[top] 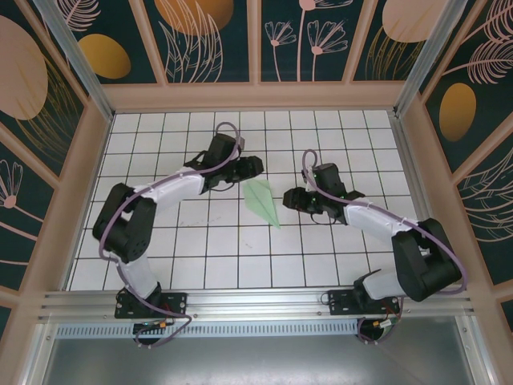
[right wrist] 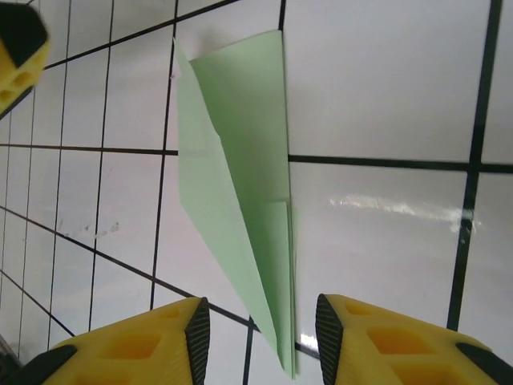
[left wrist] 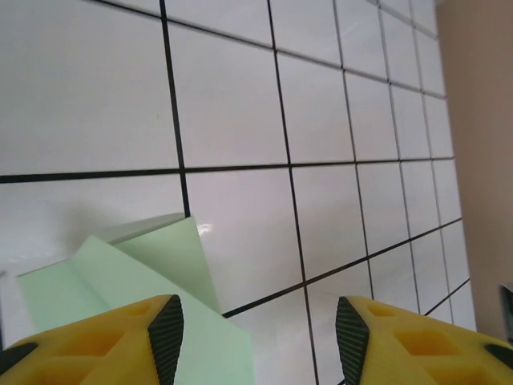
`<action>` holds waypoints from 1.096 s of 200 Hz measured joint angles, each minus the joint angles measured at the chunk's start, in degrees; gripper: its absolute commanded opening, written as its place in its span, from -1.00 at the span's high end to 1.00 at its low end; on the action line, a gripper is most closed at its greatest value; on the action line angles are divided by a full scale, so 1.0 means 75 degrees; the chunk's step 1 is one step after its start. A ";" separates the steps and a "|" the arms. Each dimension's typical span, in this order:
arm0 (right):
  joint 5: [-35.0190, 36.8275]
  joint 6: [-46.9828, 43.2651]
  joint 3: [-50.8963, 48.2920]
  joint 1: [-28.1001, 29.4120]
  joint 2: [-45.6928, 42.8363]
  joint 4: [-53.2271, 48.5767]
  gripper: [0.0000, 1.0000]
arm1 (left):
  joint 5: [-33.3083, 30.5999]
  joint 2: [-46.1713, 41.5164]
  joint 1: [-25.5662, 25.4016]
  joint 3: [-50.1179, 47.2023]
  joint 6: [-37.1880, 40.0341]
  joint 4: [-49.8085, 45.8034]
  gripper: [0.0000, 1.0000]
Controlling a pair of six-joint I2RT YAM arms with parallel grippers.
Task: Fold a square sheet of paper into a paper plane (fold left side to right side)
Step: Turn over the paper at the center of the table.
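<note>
The paper plane point(top: 262, 202) lies flat on the white grid-tiled table point(top: 200, 249), a slim pale green dart between the two arms, its broad end just beside the left gripper point(top: 254, 168) and its long edge near the right gripper point(top: 289, 198). In the left wrist view the left gripper's point(left wrist: 258, 337) jaws stand apart, the paper's point(left wrist: 144, 273) wide end reaching in from the left-hand finger point(left wrist: 167, 335). In the right wrist view the right gripper's point(right wrist: 263, 341) jaws are also apart, with the plane's point(right wrist: 240, 184) pointed tip lying in the gap, unclamped.
</note>
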 measured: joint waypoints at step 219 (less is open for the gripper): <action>-0.0653 -0.0332 -0.0653 -0.0286 -0.0306 0.0731 0.11 | 0.0825 0.1274 -0.0073 -0.1084 -0.1233 0.1714 0.04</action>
